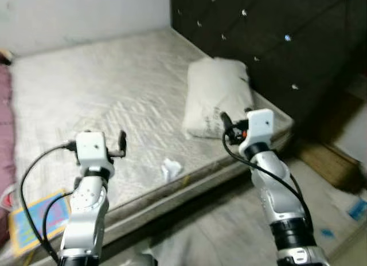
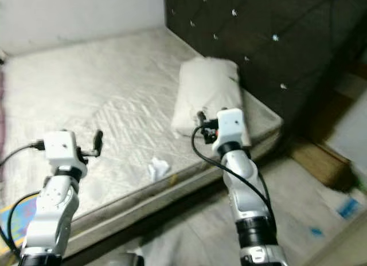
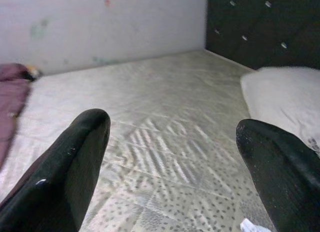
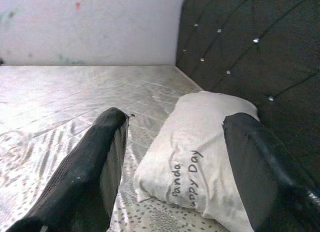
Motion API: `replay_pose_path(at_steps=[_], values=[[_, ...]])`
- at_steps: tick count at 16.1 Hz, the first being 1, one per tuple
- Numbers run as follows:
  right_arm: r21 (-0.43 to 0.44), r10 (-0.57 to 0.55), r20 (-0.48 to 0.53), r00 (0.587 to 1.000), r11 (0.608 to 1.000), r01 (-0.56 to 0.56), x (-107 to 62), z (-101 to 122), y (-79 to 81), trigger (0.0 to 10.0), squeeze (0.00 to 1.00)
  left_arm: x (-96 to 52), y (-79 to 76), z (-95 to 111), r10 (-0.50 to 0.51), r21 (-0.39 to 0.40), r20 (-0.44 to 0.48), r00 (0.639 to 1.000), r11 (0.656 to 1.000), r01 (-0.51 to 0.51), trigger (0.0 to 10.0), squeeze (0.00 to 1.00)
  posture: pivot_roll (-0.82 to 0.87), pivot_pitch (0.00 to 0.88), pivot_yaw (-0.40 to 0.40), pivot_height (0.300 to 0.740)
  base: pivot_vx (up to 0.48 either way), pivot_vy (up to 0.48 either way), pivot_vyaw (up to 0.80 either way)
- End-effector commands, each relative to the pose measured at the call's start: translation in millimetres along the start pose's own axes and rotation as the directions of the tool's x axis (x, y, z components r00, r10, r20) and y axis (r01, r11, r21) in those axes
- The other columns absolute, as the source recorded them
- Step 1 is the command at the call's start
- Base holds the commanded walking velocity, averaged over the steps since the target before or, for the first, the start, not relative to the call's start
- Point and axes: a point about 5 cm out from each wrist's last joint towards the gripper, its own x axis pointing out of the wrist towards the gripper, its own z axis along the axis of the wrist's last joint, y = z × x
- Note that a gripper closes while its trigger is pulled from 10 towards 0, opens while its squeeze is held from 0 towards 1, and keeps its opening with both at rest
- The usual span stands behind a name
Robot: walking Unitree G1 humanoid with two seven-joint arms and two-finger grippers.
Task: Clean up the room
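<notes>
A bare patterned mattress (image 1: 114,88) is seen spread ahead of the robot, running up to a pale wall at 12 o'clock and a dark tufted headboard (image 1: 275,42) at 2 o'clock. A white pillow (image 1: 218,97) is laid on the mattress against that headboard, and the words "Panda" and "Day" can be read on its cover in the right wrist view. The left gripper (image 3: 172,157) is held above the near part of the mattress at about 8 o'clock, its two black fingers (image 3: 70,167) spread wide with nothing between them — only the mattress pattern is seen through the gap. The right gripper (image 4: 175,162) is raised at about 4 o'clock, just in front of the pillow, and its fingers (image 4: 95,167) are likewise spread wide and empty, the pillow framed between them but not touched. A small crumpled white scrap (image 1: 170,169) — paper or tissue, it cannot be told which — is left on the mattress near its front edge at 6 o'clock, between the two arms. A purple cloth (image 1: 4,122) is draped along the mattress edge at 9 o'clock. A colourful flat book or mat (image 1: 34,217) is seen lying low at 8 o'clock beside the left arm. Blue scraps (image 1: 356,208) are scattered on the floor at 4 o'clock, past a brown block (image 1: 327,160) beside the bed.
</notes>
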Motion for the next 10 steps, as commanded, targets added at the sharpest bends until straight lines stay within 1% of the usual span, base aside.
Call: replay_pose_path(at_steps=[1, 3, 4, 5, 10], values=[[-0.008, -0.016, -0.008, 1.0, 1.0, 0.016, -1.0, -1.4, -6.6, 10.0, 0.0, 0.2, -4.8, 1.2, -0.015, -0.007, 0.006, 1.0, 1.0, 0.015, 10.0, 0.0, -0.04, 0.0, -0.02, 0.74, 0.0, 0.0, 0.8], [-0.002, -0.015, -0.008, 1.0, 1.0, 0.015, -2.8, -2.2, -6.0, 10.0, 0.0, 0.3, -4.4, 1.4, -0.011, -0.009, 0.009, 1.0, 1.0, 0.011, 10.0, 0.0, -0.04, 0.0, -0.019, 0.74, 0.0, 0.0, 0.8], [0.016, -0.016, -0.008, 1.0, 1.0, 0.017, -3.1, -2.9, -5.5, 10.0, 0.0, 0.4, -4.0, 1.7, -0.012, -0.009, 0.012, 1.0, 1.0, 0.012, 10.0, 0.0, -0.04, 0.0, -0.017, 0.74, 0.0, 0.0, 0.8], [0.03, -0.019, -0.012, 1.0, 0.999, 0.019, -3.1, -3.3, -5.4, 10.0, 0.0, 0.4, -4.0, 1.7, -0.013, -0.009, 0.013, 1.0, 1.0, 0.013, 10.0, 0.0, -0.04, 0.0, -0.017, 0.74, 0.0, 0.0, 0.0], [0.027, -0.021, -0.009, 1.0, 0.999, 0.021, -3.6, -2.9, -6.5, 10.0, 0.0, -0.3, -5.2, 3.5, -0.031, -0.02, 0.026, 0.999, 0.999, 0.031, 10.0, 0.0, -0.05, 0.0, -0.014, 0.74, 0.0, 0.0, 0.0]])
